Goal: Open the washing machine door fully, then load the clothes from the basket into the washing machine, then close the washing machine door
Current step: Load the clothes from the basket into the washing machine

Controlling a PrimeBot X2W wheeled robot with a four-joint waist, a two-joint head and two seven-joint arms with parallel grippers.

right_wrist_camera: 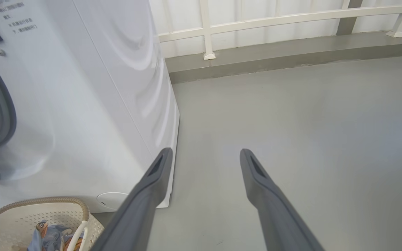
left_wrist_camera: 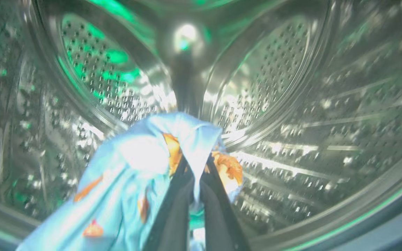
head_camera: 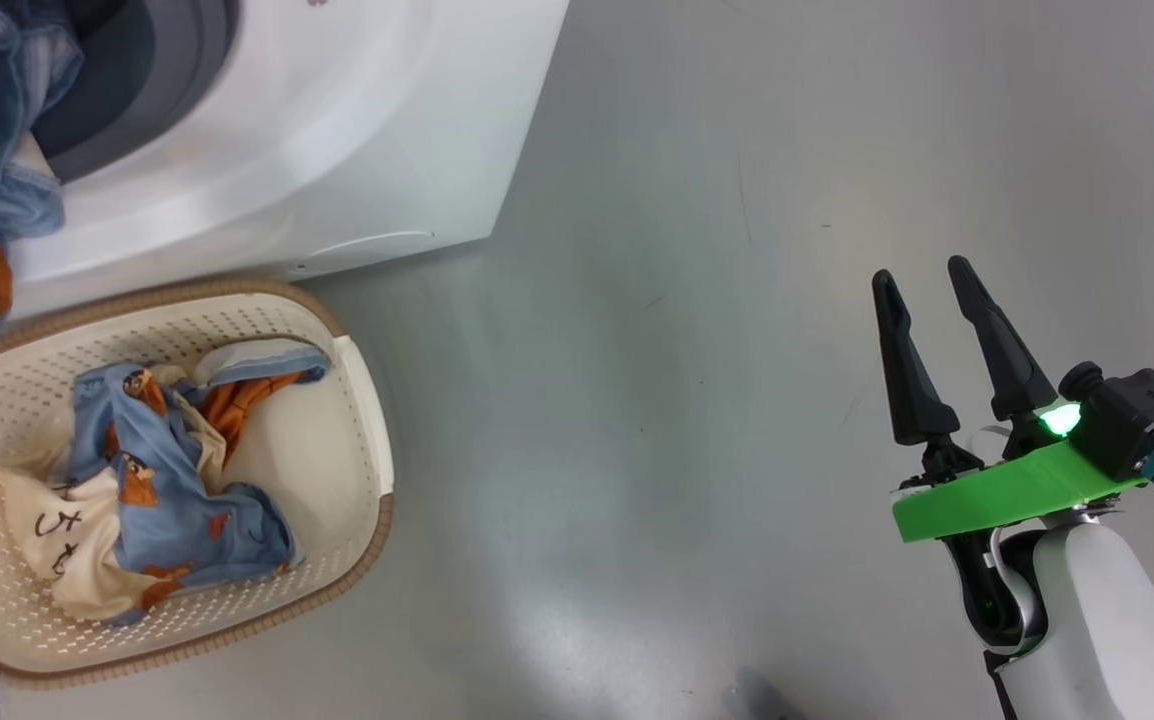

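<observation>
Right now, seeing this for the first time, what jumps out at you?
The shiny steel drum, tinged green, where the left gripper pinches a light blue garment with orange prints. Before the white washing machine, a cream basket holds more clothes. At the head view's lower right, the right gripper hangs open above grey floor.

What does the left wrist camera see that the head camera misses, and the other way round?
Left wrist view: the inside of the steel drum, where the left gripper is shut on a light blue garment. Head view: the basket with clothes in it, and the right gripper open above the grey floor. Both: the washing machine and light blue, orange-printed fabric.
</observation>
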